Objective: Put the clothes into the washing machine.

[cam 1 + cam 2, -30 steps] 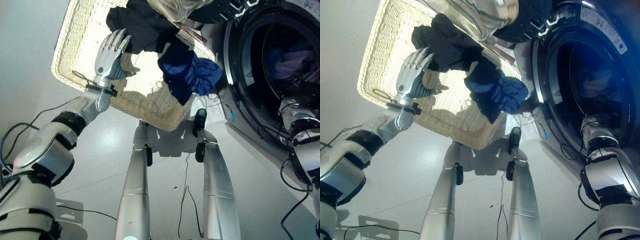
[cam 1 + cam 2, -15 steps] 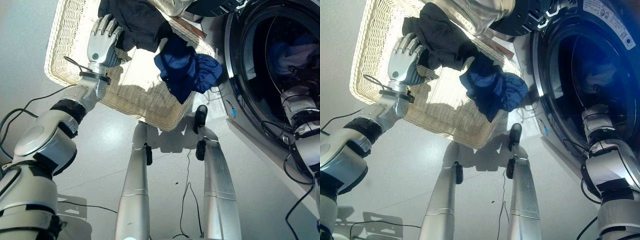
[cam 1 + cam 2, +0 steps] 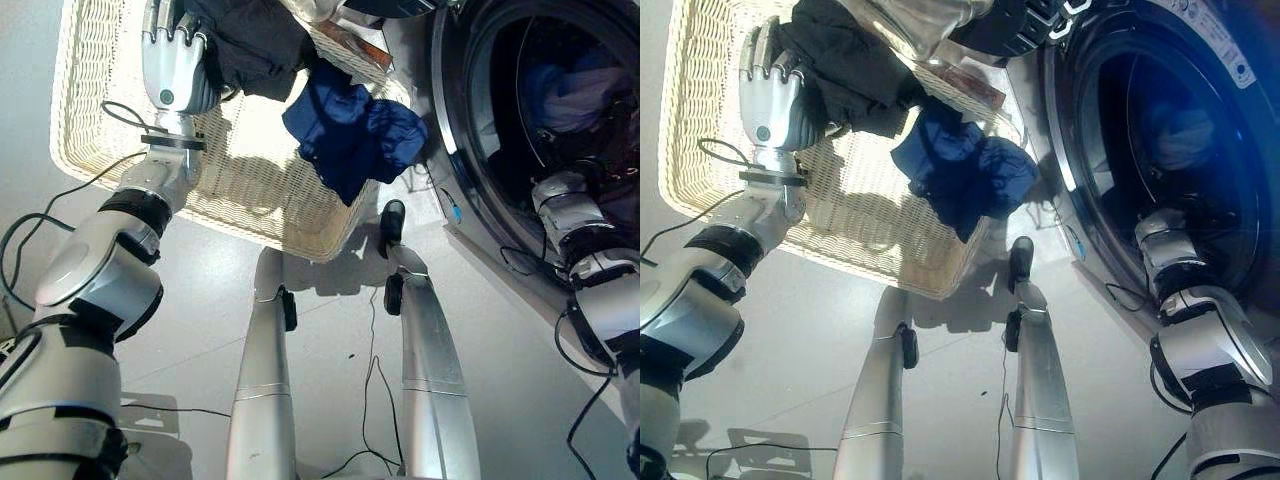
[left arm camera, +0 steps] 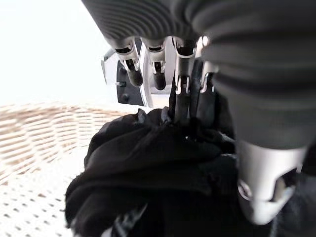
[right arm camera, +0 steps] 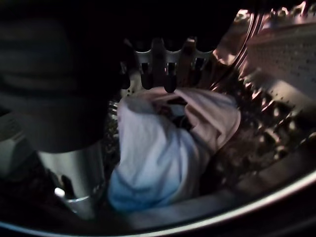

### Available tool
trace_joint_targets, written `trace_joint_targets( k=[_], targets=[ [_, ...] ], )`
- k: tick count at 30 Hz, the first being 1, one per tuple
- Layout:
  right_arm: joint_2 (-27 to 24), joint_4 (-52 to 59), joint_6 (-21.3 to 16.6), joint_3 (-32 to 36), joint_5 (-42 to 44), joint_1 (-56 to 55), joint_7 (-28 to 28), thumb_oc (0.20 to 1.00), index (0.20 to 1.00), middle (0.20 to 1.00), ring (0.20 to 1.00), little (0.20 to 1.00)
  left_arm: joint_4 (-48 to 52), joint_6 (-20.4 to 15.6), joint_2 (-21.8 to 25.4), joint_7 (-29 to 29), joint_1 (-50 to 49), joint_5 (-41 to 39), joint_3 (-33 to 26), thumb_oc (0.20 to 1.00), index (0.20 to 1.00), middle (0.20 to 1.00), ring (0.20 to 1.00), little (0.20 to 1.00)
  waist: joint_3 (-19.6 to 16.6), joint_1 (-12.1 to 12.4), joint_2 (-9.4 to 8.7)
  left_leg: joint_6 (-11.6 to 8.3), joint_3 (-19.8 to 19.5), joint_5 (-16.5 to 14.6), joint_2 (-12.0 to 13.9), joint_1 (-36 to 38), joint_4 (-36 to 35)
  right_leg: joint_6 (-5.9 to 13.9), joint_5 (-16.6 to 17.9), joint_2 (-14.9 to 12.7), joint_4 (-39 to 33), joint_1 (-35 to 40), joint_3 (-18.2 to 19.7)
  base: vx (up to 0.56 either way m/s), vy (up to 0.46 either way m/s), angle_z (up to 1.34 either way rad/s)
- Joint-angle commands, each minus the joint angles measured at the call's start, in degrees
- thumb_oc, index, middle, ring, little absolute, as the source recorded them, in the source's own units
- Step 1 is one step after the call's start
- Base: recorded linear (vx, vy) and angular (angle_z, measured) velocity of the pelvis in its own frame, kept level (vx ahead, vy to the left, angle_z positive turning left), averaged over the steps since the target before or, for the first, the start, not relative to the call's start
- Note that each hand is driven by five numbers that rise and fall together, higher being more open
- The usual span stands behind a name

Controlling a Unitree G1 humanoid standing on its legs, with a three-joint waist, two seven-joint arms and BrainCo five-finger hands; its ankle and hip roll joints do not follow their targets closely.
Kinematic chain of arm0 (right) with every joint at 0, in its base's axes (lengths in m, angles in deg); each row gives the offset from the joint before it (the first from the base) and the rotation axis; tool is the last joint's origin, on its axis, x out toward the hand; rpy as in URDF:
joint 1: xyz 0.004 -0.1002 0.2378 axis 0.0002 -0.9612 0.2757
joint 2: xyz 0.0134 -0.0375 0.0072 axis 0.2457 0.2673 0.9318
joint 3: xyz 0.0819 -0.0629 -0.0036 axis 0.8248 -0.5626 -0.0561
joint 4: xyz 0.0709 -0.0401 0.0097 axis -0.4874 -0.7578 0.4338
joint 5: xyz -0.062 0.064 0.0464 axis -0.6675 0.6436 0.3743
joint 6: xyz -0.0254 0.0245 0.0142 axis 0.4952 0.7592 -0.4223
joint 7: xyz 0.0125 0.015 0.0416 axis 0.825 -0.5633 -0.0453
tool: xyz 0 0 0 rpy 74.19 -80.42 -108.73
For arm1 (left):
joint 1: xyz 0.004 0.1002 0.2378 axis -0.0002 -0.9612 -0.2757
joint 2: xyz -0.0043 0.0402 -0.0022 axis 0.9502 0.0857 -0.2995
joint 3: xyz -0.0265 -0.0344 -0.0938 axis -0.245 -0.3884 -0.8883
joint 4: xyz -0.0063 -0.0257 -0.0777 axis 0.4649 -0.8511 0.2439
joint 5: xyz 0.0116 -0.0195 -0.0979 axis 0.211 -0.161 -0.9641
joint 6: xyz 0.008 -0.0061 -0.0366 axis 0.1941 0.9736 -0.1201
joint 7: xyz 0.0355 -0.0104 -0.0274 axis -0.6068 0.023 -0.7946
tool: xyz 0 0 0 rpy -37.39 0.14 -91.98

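A cream wicker basket point(image 3: 90, 150) lies on the floor with a black garment point(image 3: 255, 45) at its far side and a blue garment point(image 3: 350, 135) draped over its edge nearest the washing machine point(image 3: 450, 150). My left hand point(image 3: 172, 70) is inside the basket, open, its straight fingers point(image 4: 180, 94) resting against the black garment point(image 4: 148, 182). My right hand point(image 5: 163, 64) is open inside the drum, held just above a pale blue and pink bundle of cloth point(image 5: 153, 153) and touching nothing. From the head, its wrist point(image 3: 562, 195) shows at the drum's mouth.
The machine's round door point(image 3: 920, 20) stands open above the basket's far corner. The pale laundry point(image 3: 570, 95) lies deep in the dark drum. Grey floor point(image 3: 180, 300) stretches in front of the basket.
My left hand has slid farther into the basket, alongside the black garment. The camera has shifted, so the whole scene sits more to the left. The right arm stays in the drum.
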Motion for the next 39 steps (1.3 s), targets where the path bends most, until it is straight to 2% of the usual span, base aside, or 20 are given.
trace_joint_targets(
  k=[1, 8, 21, 30, 39],
  targets=[
    [-0.2, -1.0, -1.5, -0.5, 0.7, -3.0, 1.9, 1.000, 1.000, 1.000, 1.000, 1.000, -3.7, -3.0, -2.0, -2.7, 4.7, -0.1, -4.0, 1.000, 1.000, 1.000, 1.000, 1.000, -1.0, 0.1, -1.77, 0.17, 3.0, -11.0, -1.6, 1.6, 8.4, 2.64, 8.7, 6.1, -14.4, 6.2, -3.0, 0.00, 0.000, 0.00],
    [0.6, -1.4, -3.6, 2.1, 0.4, -6.5, 2.2, 1.000, 1.000, 1.000, 1.000, 1.000, -2.5, -8.5, -2.1, -1.4, -1.6, -2.7, -9.3, 1.000, 1.000, 1.000, 1.000, 1.000, -1.0, 0.8, -1.97, 0.25, 2.5, -11.0, -1.9, 1.6, 8.6, 2.77, 9.0, 6.1, -14.5, 6.5, -3.4, 0.00, -0.019, 0.00],
    [0.1, 1.0, -3.8, 5.7, 0.3, -10.2, 3.6, 1.000, 1.000, 1.000, 1.000, 1.000, 2.4, -12.6, -3.9, 1.1, -14.1, -4.2, -16.3, 1.000, 1.000, 1.000, 1.000, 1.000, -1.0, 2.4, -1.85, 0.82, 1.4, -11.2, -2.6, 1.5, 8.9, 2.91, 9.3, 5.8, -14.3, 6.7, -4.4, 0.00, -0.036, 0.00],
    [-0.4, 1.4, -4.2, 6.9, 0.8, -11.8, 3.6, 1.000, 1.000, 1.000, 1.000, 1.000, 6.1, -13.8, -4.3, -8.7, -18.1, -0.9, -19.5, 1.000, 1.000, 1.000, 1.000, 1.000, -1.0, 3.3, -1.65, 0.99, 0.6, -11.2, -3.0, 1.3, 8.8, 2.80, 9.3, 5.6, -14.3, 6.5, -5.0, 0.00, -0.013, 0.00],
    [-0.5, 2.2, -3.2, 7.7, 0.9, -12.2, 3.9, 1.000, 1.000, 1.000, 1.000, 1.000, 9.7, -12.0, -3.2, -15.8, -16.3, 5.3, -20.8, 1.000, 1.000, 1.000, 1.000, 1.000, -1.0, 3.4, -1.35, 0.92, 0.5, -11.2, -3.3, 1.5, 8.8, 3.01, 9.5, 5.1, -14.2, 6.6, -5.1, 0.00, -0.003, 0.01]
  ],
)
